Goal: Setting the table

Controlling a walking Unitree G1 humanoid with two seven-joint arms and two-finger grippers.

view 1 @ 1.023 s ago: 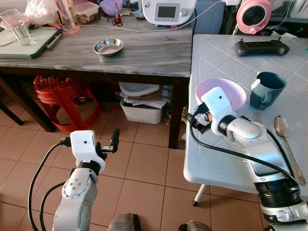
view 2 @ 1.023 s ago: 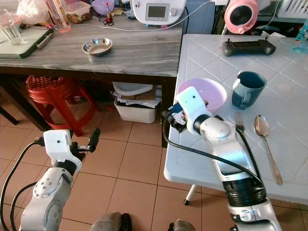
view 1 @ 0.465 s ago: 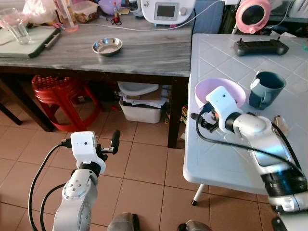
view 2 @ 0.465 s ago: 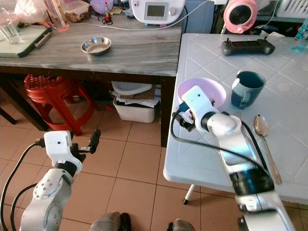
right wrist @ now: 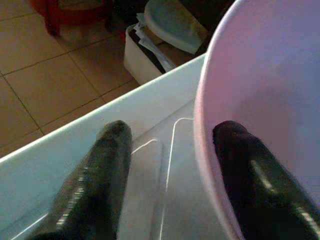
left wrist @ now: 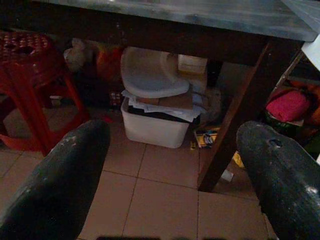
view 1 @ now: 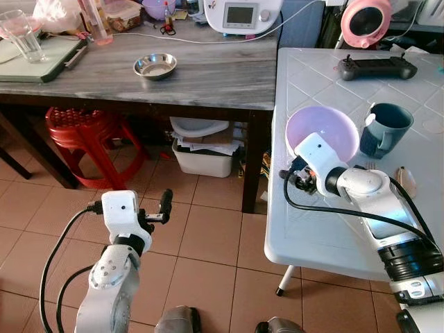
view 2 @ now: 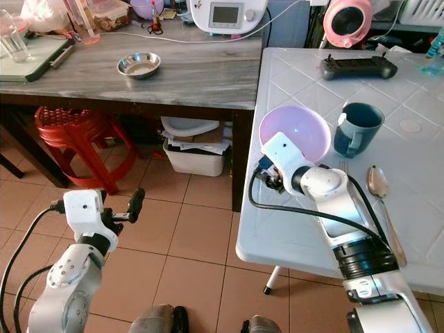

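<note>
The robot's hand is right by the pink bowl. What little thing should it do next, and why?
Probably close the jaws on the bowl's rim. The right gripper sits open at the near edge of the pink bowl, one finger inside it and one outside over the white table. The bowl looks tipped up, so a firm pinch should steady it before any move.

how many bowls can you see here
3. A pink bowl tilted on the white table at the right gripper, a small steel bowl on the grey wooden table, and a purple bowl at that table's back edge. Clutter there may hide more.
</note>
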